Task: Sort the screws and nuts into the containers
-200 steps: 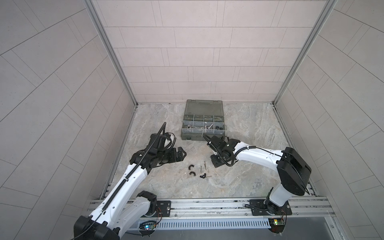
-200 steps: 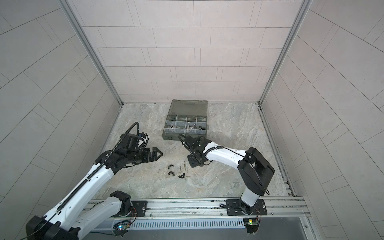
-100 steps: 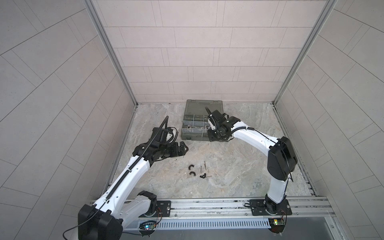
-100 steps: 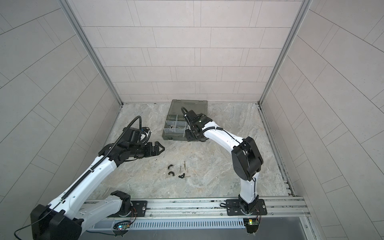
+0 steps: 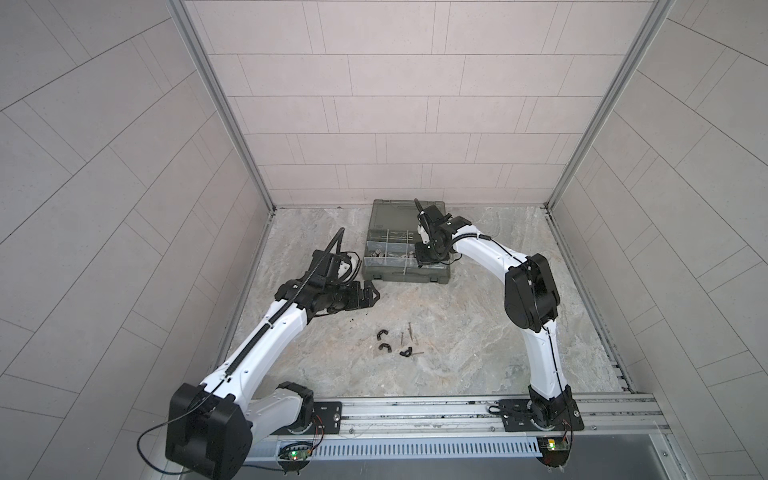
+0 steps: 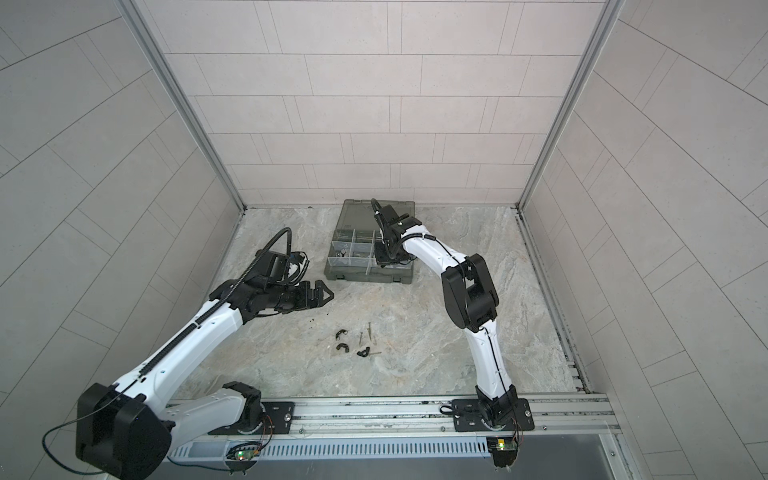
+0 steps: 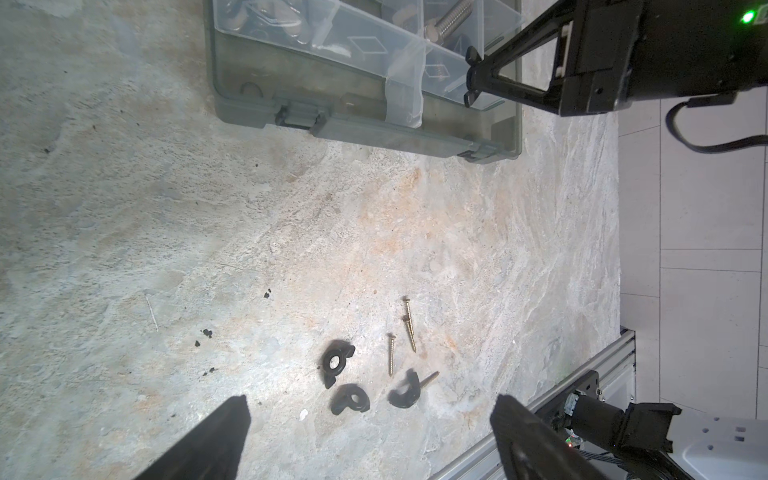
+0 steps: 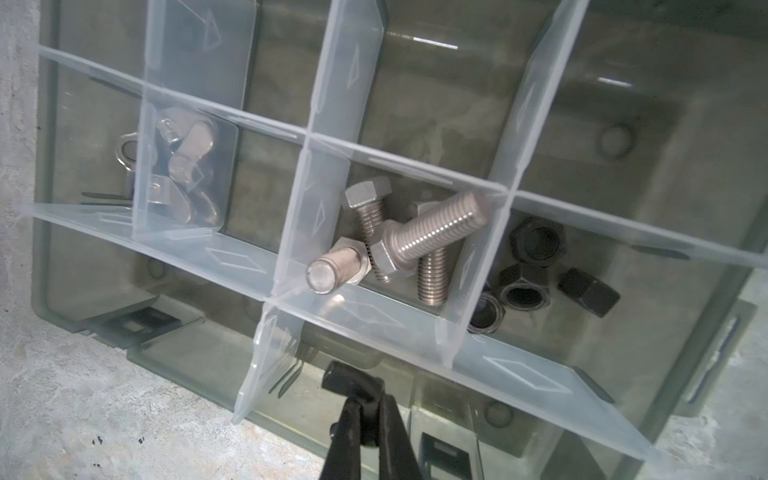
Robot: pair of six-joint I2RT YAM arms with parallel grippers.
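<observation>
Hovering at 4 o'clock corner of case (image 5: 399, 278), right tool (image 8: 359, 395) pinched shut; left tool (image 7: 372, 401) open. Clear dividers (image 8: 324, 145) before releasing.

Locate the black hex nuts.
In the right wrist view the black hex nuts lie in an organiser case compartment next to the compartment of silver bolts, near the right gripper.

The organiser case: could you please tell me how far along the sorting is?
Done: bolts, black hex nuts and silver wing nuts lie separated inside the case. In hand: the right tool is shut above the case, load unclear; the left tool is open. Remaining: three black hooked pieces and four thin screws on the table.
</observation>
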